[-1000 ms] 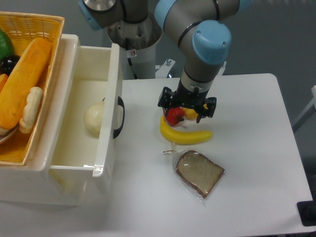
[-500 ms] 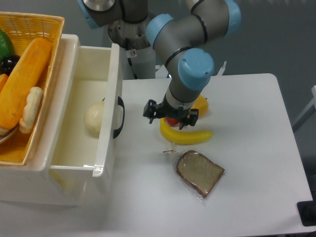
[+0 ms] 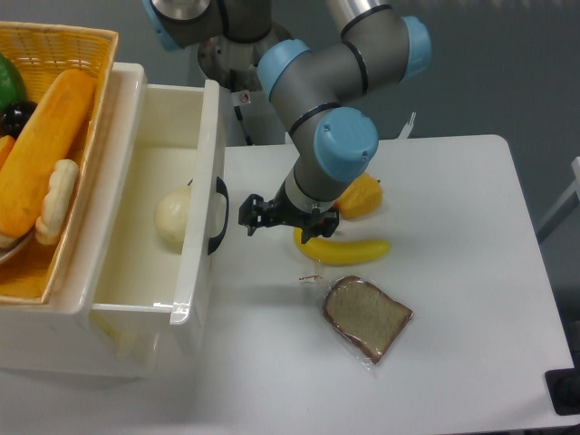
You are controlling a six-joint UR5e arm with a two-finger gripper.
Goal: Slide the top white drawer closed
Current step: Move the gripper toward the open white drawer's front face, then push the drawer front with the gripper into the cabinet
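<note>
top white drawer (image 3: 172, 227) pulled open from its cabinet, a pale round item (image 3: 172, 217) inside | gripper (image 3: 281, 217) just right of the drawer's black handle (image 3: 219, 215), above the banana (image 3: 343, 249) | its fingers are parted

The top white drawer (image 3: 172, 272) stands pulled open, a pale round ball (image 3: 172, 217) inside against its front wall. Just right of its black handle (image 3: 220, 215) hangs the gripper (image 3: 279, 217). Farther right lie a banana (image 3: 344, 249), an orange piece (image 3: 361, 197) and wrapped bread (image 3: 366, 316).
</note>
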